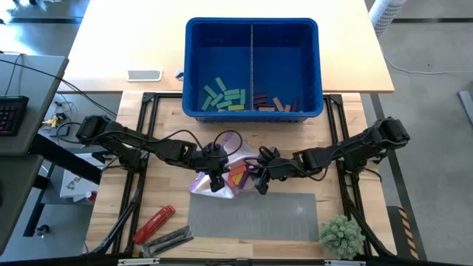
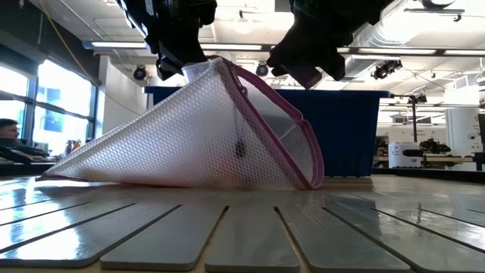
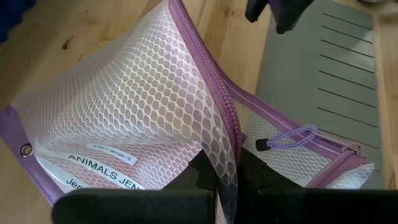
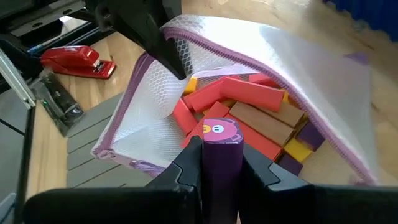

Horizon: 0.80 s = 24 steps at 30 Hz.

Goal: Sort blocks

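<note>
A white mesh bag with a purple zip lies at the table's middle, its mouth held open. Inside it are red, tan, yellow and purple blocks. My left gripper is shut on the bag's upper edge. My right gripper, just right of the bag's mouth, is shut on a purple block. The blue bin at the far side holds teal and lime blocks in its left half and purple and tan blocks in its right half. My left gripper pinches the bag's upper mouth edge, mesh and zip band, between its two fingers, slanting down from above. That edge is raised, the mesh slopes down like a tent, and the bag's bottom rests on the table. My right gripper pinches the purple block by two opposite sides, slanting down from the table's right. The block lies along the fingers, and its end with a pink face sticks out past the fingertips. It is lifted clear, in front of the bag's mouth.
A grey slatted mat lies near the front edge. A red stapler and a dark tool lie at the front left, and a green plant-like ball at the front right. A phone lies left of the bin.
</note>
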### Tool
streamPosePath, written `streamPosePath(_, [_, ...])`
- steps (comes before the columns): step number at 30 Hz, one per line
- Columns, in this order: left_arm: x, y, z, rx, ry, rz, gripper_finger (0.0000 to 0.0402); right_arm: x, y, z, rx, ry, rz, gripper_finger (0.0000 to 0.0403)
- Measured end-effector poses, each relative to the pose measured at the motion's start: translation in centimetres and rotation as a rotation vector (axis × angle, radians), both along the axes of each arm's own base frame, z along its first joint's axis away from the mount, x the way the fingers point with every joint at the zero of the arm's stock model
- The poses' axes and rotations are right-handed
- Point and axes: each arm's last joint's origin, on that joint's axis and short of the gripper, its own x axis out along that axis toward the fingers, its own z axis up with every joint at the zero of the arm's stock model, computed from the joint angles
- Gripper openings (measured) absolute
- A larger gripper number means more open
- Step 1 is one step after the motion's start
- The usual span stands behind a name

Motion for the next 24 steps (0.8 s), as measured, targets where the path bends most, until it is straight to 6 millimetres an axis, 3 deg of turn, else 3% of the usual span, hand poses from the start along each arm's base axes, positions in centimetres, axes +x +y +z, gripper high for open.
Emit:
streamPosePath(8, [0.0,0.0,0.0,0.0,-0.001,0.0,0.0,0.8,-0.5,-0.6,-0.087,0.015,0.144,0.0038])
streamPosePath(13, [0.1,0.0,0.0,-0.003,-0.007,0.002,0.0,2.8,-0.1,-3.5,-0.16,0.028,0.341,0.0041])
streamPosePath(16, [0.1,0.0,0.1,-0.006,-0.018,0.001,0.0,3.9,-0.3,-5.1,-0.233,0.063,0.33,0.0042])
streamPosePath(21, [0.1,-0.1,0.1,-0.019,-0.02,0.009,0.0,5.5,-1.6,-6.2,-0.544,0.146,0.299,0.0055])
streamPosePath(24, [0.1,-0.1,0.1,-0.02,-0.02,0.01,0.0,5.9,-2.5,-5.9,-0.599,0.181,0.271,0.0083])
